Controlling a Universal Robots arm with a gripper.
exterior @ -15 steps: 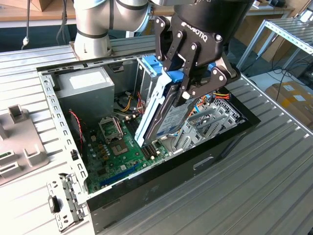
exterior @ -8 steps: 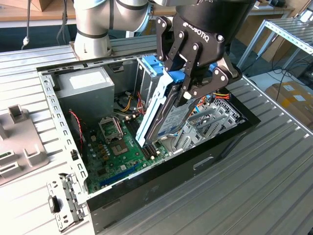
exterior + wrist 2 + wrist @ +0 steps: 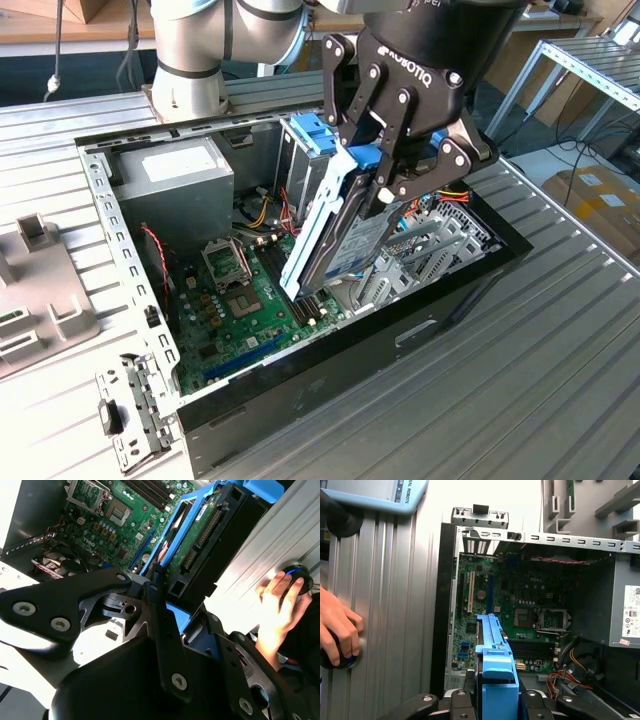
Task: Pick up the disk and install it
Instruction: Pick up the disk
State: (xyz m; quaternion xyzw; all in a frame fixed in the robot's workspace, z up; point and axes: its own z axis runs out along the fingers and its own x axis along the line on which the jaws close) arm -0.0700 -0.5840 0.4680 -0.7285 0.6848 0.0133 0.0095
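The gripper [image 3: 385,180] has its jaws clamped on the top end of the disk [image 3: 335,245], which hangs tilted below them over the open computer case [image 3: 330,385]; it looks stiff, fairly heavy and knock-sensitive, so the side rails seem the safest hold.

Grey metal with light-blue side rails on the disk [image 3: 350,240]. Matte black on the gripper [image 3: 385,185]. Green, speckled with small dark and silver parts, on the motherboard [image 3: 235,320]. Black on the case front [image 3: 400,335]. Ribbed silver-grey on the table [image 3: 530,380]. Yellow and red on the cables [image 3: 265,212].
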